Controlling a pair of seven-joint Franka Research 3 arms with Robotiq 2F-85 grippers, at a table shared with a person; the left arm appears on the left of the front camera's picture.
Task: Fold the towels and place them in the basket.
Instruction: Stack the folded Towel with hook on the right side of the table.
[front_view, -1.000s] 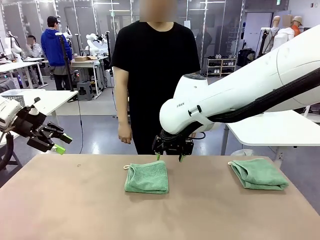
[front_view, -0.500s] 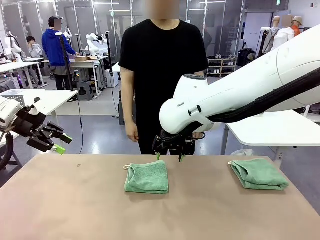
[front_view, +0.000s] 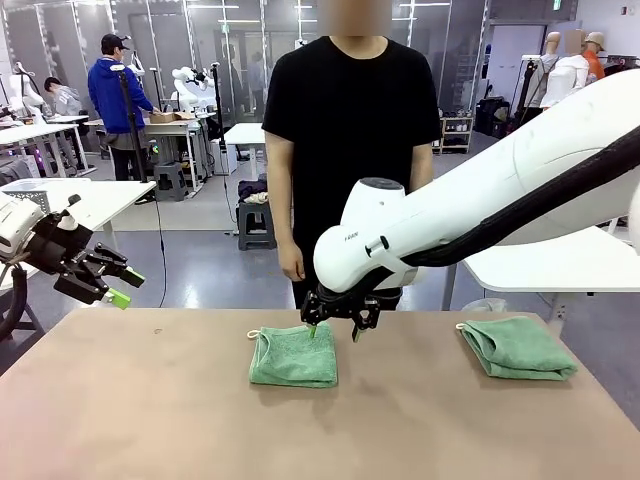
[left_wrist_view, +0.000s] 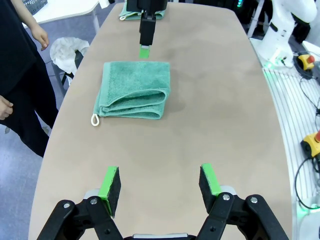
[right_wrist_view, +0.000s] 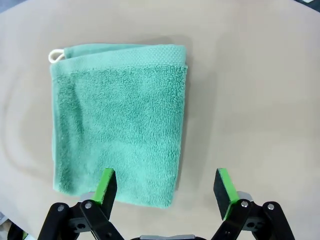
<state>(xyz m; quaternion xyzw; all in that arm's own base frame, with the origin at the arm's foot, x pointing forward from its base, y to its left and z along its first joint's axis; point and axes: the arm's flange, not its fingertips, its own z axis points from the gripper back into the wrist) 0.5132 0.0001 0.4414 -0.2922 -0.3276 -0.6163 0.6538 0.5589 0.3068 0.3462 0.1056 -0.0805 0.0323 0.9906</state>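
Observation:
Two folded mint-green towels lie on the brown table (front_view: 150, 420), one in the middle (front_view: 293, 356) and one at the right (front_view: 517, 347). My right gripper (front_view: 333, 330) hangs open just above the far right corner of the middle towel. In the right wrist view, one green pad is over that towel's (right_wrist_view: 117, 135) edge and the other over bare table, with the right gripper (right_wrist_view: 166, 187) holding nothing. My left gripper (front_view: 118, 285) stays open and empty above the table's left end. In its own view the left gripper (left_wrist_view: 160, 185) looks along the table at the middle towel (left_wrist_view: 133, 90). A basket is partly in view at the top-left corner of the left wrist view.
A person in a black shirt stands at the table's far edge, one hand (front_view: 291, 265) hanging just behind the right arm. White side tables stand at the far left (front_view: 95, 200) and far right (front_view: 560, 260). A white bag (left_wrist_view: 67, 50) sits on a dark stool beside the table.
My right gripper has shifted lower, over the middle towel's corner. The person has stepped to the right along the far edge. The left arm has not moved.

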